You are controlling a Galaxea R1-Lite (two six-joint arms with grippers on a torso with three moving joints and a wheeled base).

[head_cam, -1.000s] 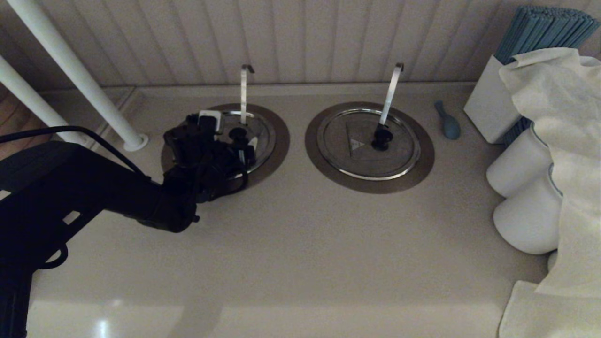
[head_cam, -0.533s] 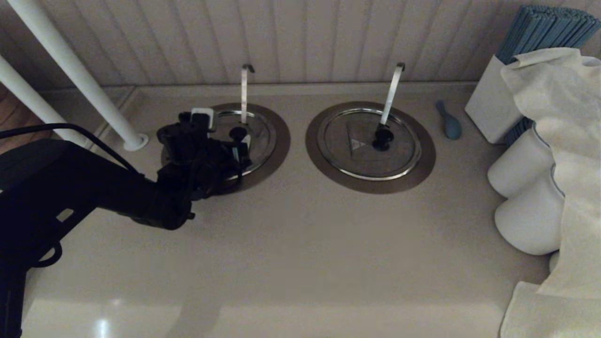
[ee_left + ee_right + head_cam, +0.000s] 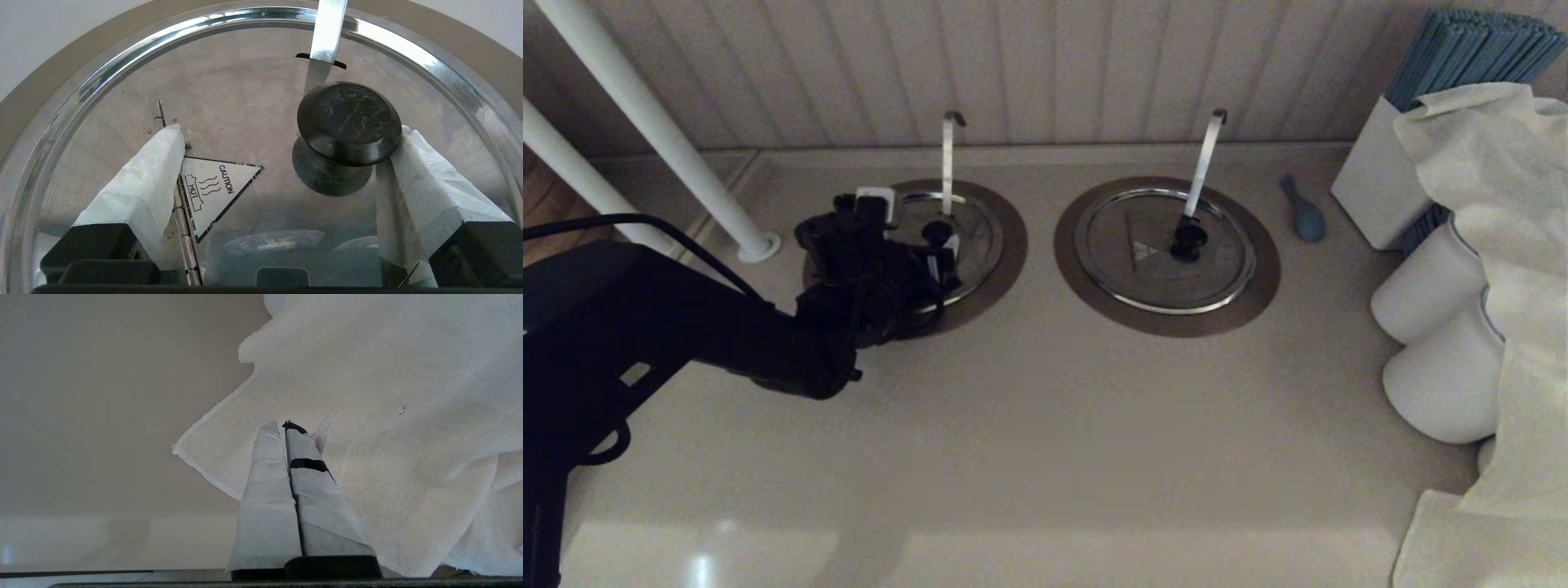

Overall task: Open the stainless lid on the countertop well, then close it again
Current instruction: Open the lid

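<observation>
Having drawn back slightly, our left claw (image 3: 286, 134) hangs spread over the stainless lid (image 3: 245, 102), knob (image 3: 349, 118) just inside one finger; next we'd close on it.

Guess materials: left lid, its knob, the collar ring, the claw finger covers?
Stainless lid: brushed steel by the look, with a polished, mirror-bright rim.
Knob: black, probably hard plastic; dull sheen, scuffed top.
Collar of the countertop well: matte brown metal, possibly coated; no glare.
Left claw fingers: wrapped in white fibrous tape or paper; creases and weave show.
</observation>
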